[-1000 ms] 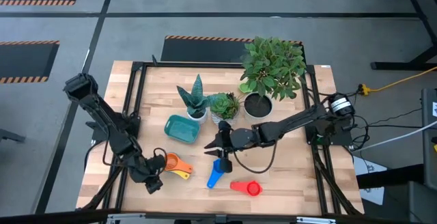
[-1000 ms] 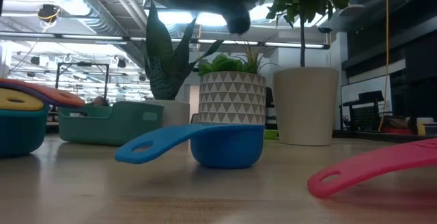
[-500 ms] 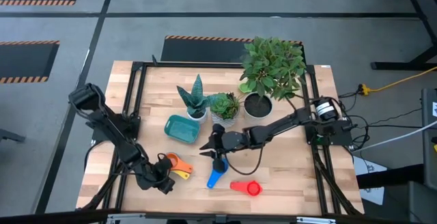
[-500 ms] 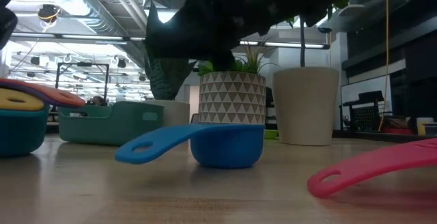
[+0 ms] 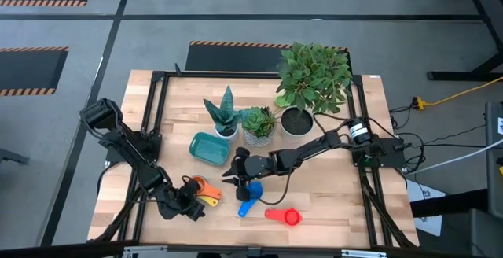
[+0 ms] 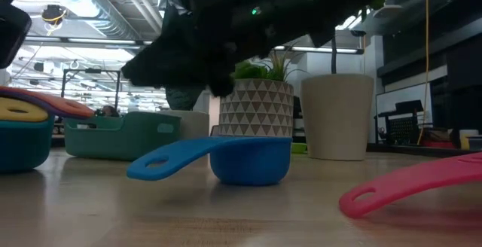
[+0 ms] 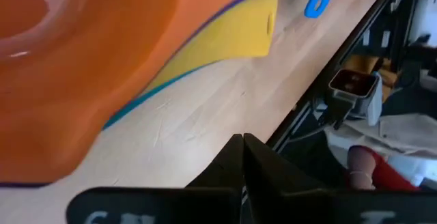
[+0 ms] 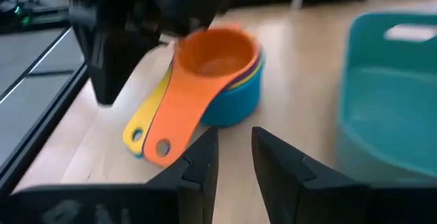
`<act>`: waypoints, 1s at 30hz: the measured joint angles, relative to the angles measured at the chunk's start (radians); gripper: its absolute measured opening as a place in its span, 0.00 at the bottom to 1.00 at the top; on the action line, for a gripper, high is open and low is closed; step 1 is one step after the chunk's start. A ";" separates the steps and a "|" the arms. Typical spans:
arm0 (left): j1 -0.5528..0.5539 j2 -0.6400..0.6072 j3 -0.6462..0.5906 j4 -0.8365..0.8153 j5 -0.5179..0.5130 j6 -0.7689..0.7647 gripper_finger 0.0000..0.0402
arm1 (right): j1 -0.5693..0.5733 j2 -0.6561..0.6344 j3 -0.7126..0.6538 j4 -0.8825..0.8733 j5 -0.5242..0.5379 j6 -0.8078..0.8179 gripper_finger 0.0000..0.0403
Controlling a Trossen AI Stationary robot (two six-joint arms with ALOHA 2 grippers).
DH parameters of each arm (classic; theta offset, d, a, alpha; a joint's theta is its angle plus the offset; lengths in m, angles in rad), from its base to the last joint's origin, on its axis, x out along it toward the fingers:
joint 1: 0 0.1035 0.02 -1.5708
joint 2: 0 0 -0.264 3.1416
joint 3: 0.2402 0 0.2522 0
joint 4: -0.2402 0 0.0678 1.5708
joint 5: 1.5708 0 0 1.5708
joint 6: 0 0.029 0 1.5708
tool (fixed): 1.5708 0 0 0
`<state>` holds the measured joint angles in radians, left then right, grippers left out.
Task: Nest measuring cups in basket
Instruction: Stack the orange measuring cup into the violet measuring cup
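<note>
High view | red cup (image 5: 284, 216), blue cup (image 5: 248, 197) near worktop (image 5: 330, 203) front | left gripper (image 5: 191, 208) fingers closed, empty, beside orange-topped cup stack (image 5: 198, 187) | right gripper (image 5: 230, 172) fingers narrowly parted, empty, left of blue cup | teal basket (image 5: 209, 148) farther back

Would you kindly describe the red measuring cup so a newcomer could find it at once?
Start at the wooden table and go to its front edge. The red measuring cup lies there alone, beside the blue cup. It is the only red thing.

Nested cups (image 5: 200, 189) beside teal basket (image 5: 209, 148), prob. apart
</note>
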<state>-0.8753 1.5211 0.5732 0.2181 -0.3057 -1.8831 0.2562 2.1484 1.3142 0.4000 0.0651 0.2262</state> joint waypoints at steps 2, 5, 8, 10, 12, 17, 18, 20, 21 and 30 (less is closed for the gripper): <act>0.001 0.000 0.002 0.001 -0.020 0.005 0.00 | -0.001 0.032 0.039 -0.021 -0.036 0.000 0.23; 0.001 0.000 0.024 -0.009 -0.029 0.009 0.00 | -0.002 0.062 0.100 -0.082 -0.041 -0.003 0.23; 0.000 -0.001 0.063 -0.080 -0.053 0.009 0.00 | -0.004 0.090 0.156 -0.162 -0.043 -0.003 0.23; 0.001 -0.001 0.090 -0.150 -0.062 0.009 0.00 | -0.005 0.107 0.185 -0.190 -0.043 -0.023 0.23; 0.001 -0.001 0.114 -0.196 -0.063 0.008 0.00 | -0.005 0.118 0.208 -0.212 -0.043 -0.028 0.23; 0.009 -0.001 0.144 -0.274 -0.063 0.007 0.00 | -0.005 0.137 0.223 -0.242 -0.044 -0.027 0.23; 0.014 -0.001 0.146 -0.285 -0.067 0.004 0.00 | -0.005 0.137 0.223 -0.244 -0.044 -0.027 0.23; 0.023 -0.001 0.146 -0.307 -0.070 0.000 0.00 | -0.004 0.137 0.224 -0.235 -0.044 -0.027 0.23; 0.030 -0.001 0.146 -0.316 -0.069 0.000 0.00 | -0.005 0.136 0.224 -0.233 -0.044 -0.027 0.23; 0.073 -0.001 0.146 -0.340 -0.071 0.020 0.00 | -0.003 0.136 0.224 -0.228 -0.157 -0.029 0.23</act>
<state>-0.8021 1.5203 0.7197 -0.1223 -0.3766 -1.8626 0.2535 2.2848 1.5379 0.1716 -0.0923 0.1971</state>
